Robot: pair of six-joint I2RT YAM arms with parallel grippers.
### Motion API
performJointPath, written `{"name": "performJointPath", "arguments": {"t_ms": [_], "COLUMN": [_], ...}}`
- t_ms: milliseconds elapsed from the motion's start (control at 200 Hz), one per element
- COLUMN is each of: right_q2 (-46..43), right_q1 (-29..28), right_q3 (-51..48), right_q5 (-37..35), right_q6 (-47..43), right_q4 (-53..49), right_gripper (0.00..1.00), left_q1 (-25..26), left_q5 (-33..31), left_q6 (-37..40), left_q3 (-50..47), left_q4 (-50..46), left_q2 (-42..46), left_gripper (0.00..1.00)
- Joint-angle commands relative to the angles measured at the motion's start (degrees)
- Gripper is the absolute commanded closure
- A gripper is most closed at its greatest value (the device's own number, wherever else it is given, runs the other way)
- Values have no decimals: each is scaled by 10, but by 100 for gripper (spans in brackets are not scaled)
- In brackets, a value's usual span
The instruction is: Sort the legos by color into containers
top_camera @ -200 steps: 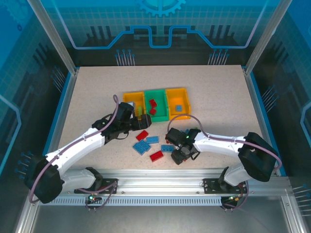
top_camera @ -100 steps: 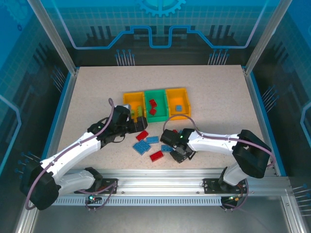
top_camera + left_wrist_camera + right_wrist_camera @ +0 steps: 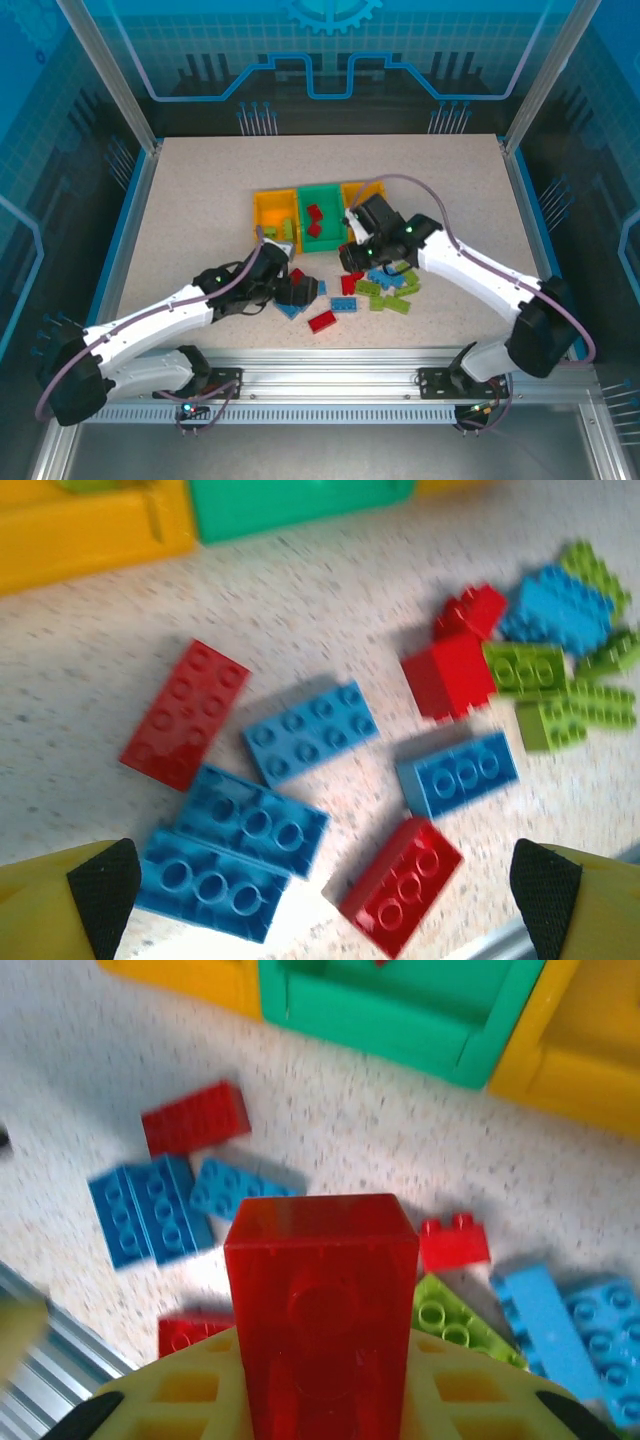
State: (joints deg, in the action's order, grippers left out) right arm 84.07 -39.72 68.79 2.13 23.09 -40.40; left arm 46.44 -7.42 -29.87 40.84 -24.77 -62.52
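Speckled beige tabletop [image 3: 200,190] sits inside a cell of blue see-through walls [image 3: 60,150] and aluminium posts. Wide bare room lies beyond both pincers and off to the left of the left pincer [image 3: 300,293]. A metal rail [image 3: 330,385] marks the near edge close behind it.

Three joined bins stand in a row ahead of both pincers: a yellow one [image 3: 268,205], a green one [image 3: 333,200] and a second yellow one [image 3: 352,192] partly behind the right arm.

The right pincer [image 3: 350,258] hangs just short of the green bin, above the loose legos [image 3: 390,292]. Its jaws are clamped on a red brick [image 3: 320,1280], whose long axis runs out ahead of the fingers toward the green bin wall [image 3: 400,1020].

The left pincer [image 3: 320,900] is spread wide, holding nothing, and hovers over scattered bricks. Below it two blue bricks [image 3: 250,820] lie side by side, their long axes slanting down to its right. A long red brick [image 3: 185,715] ahead to its left slants the other way. A blue brick [image 3: 310,730] lies straight ahead. Another blue brick [image 3: 458,773] and a red one [image 3: 400,885] lie nearer its right finger. Farther right sit a red block [image 3: 450,675] and lime pieces [image 3: 525,667].
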Motion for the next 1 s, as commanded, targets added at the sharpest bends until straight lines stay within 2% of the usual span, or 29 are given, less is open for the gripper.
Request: {"name": "performJointPath", "arguments": {"t_ms": [0, 155, 330, 475, 690, 905, 995], "right_q2": [76, 203, 311, 375, 406, 369, 342], "right_q1": [30, 65, 69, 71, 71, 70, 69], "right_q3": [74, 199, 329, 401, 437, 424, 415], "right_q5": [73, 86, 52, 21, 15, 19, 18], "right_q6": [4, 33, 38, 55, 56, 59, 59], "right_q4": [12, -26, -80, -113, -128, -122, -119], "right_gripper": [75, 79, 79, 74, 58, 27, 21], "left_q1": [42, 96, 146, 164, 171, 172, 172], "left_q5": [-18, -38, -38, -38, -43, -30, -31], "left_q6": [66, 109, 142, 162, 207, 248, 253], "left_q3": [-11, 8, 15, 20, 50, 74, 79], "left_q4": [1, -26, -10, 11, 3, 5, 3], "left_q2": [-14, -76, -128, -158, -209, -240, -256], "left_gripper": [1, 1, 1, 2, 6, 12, 13]}}
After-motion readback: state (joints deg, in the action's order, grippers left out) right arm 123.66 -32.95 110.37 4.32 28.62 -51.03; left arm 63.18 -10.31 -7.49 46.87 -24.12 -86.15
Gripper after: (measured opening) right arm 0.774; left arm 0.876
